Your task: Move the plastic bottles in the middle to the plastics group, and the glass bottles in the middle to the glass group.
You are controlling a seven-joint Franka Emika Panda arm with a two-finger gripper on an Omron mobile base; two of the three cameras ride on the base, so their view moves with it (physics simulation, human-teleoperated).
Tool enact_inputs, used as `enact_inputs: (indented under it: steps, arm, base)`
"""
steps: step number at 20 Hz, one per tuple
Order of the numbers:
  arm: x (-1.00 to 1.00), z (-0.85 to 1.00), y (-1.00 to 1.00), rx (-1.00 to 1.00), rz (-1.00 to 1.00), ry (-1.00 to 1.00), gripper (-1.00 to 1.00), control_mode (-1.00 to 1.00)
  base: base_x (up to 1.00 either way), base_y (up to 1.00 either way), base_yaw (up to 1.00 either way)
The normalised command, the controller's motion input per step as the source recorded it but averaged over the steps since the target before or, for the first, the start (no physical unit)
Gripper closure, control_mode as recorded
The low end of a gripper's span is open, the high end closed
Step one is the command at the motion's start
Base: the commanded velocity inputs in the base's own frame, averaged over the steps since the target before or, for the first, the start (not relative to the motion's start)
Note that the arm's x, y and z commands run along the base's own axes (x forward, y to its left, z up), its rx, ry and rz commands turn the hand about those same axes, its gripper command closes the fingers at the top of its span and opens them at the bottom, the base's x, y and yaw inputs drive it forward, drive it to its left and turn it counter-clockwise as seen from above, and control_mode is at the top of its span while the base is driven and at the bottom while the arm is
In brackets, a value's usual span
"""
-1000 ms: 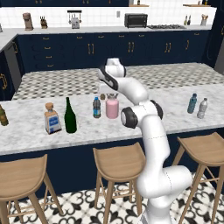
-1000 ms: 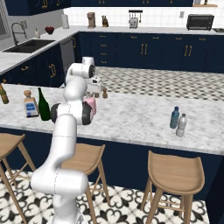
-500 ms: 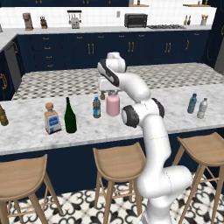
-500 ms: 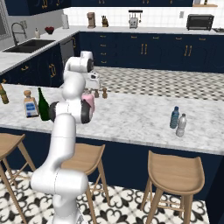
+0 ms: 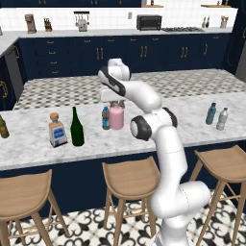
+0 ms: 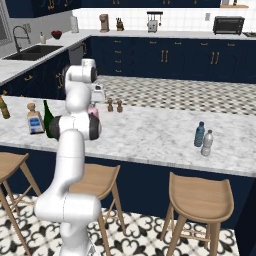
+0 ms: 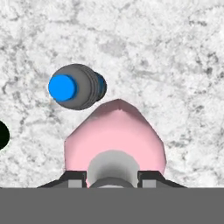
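Held by the claw [image 7: 112, 177], the pink bottle [image 7: 114, 140] has its neck between the fingers.

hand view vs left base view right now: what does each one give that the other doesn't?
Hand view alone: a straight-down look with the finger tips flanking the pink bottle's grey stopper, and the water bottle's cap from above.
Left base view alone: the counter's layout, with the green wine bottle and square corked bottle to the left, the two small bottles far right, and the arm reaching down over the middle.
Both: the pink bottle under the gripper, the water bottle close beside it, and the marble counter.
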Motion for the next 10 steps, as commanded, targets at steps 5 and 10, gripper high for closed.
enact_inputs:
  steps: [5,10]
  arm:
    - [-0.42,0.0,0.38,0.04,0.22,0.02,1.0,-1.0]
    - [-0.48,0.0,0.18,0.1,0.2,-0.02,1.0,-1.0]
  base:
    - [0.0,0.0,0.0]
    - [0.0,0.0,0.0]
